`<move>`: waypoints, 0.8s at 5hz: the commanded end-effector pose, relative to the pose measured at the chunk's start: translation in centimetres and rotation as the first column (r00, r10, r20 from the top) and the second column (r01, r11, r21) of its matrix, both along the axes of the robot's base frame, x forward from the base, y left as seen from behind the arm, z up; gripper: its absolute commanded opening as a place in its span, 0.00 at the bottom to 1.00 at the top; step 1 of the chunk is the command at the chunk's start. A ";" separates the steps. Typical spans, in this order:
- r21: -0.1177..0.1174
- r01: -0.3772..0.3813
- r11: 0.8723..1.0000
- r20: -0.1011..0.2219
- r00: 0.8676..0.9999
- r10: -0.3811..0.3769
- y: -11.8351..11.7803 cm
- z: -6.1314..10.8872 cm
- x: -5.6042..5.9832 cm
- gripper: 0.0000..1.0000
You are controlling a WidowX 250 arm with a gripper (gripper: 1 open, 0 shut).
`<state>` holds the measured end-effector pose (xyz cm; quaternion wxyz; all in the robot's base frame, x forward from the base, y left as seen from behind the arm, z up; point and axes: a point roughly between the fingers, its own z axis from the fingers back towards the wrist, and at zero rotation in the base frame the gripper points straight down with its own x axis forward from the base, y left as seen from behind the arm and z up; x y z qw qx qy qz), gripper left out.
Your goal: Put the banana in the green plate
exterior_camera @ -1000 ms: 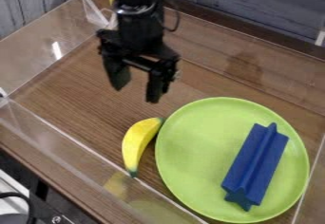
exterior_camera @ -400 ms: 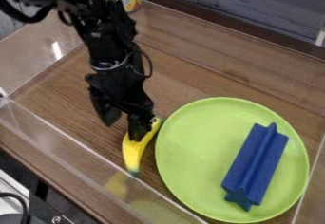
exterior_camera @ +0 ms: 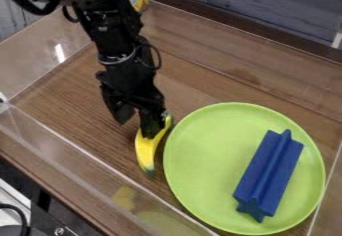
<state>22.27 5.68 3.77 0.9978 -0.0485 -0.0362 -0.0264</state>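
The black claw (exterior_camera: 144,123) points straight down with its jaws spread wide, straddling the upper end of the banana (exterior_camera: 147,150). One finger (exterior_camera: 155,121) stands on the plate side of the fruit, the other on the far side. Whether the pads touch the banana cannot be told; nothing is lifted. The black arm (exterior_camera: 114,35) rises from the claw toward 11 o'clock and leaves the view at the top edge.

The banana, small, curved and yellow, lies on the wooden table (exterior_camera: 227,75) directly beneath the claw, its lower end pointing toward 6 o'clock. It sits just beside the rim of the green plate (exterior_camera: 214,165), at the plate's 9 o'clock side, outside the plate.

The plate, large and round, lies at 4 o'clock from the claw. A long blue ridged block (exterior_camera: 271,172) rests inside it, on its right half, running diagonally.

A clear plastic wall (exterior_camera: 60,145) borders the table on the near left side.
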 end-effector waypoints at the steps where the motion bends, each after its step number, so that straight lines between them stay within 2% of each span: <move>1: -0.001 -0.050 0.999 0.005 0.999 0.050 0.8 -0.3 0.1 1.00; 2: -0.010 -0.091 0.996 0.001 0.996 0.091 1.1 -0.3 0.2 1.00; 4: -0.022 -0.093 0.995 -0.008 0.996 0.093 0.2 -0.4 1.2 1.00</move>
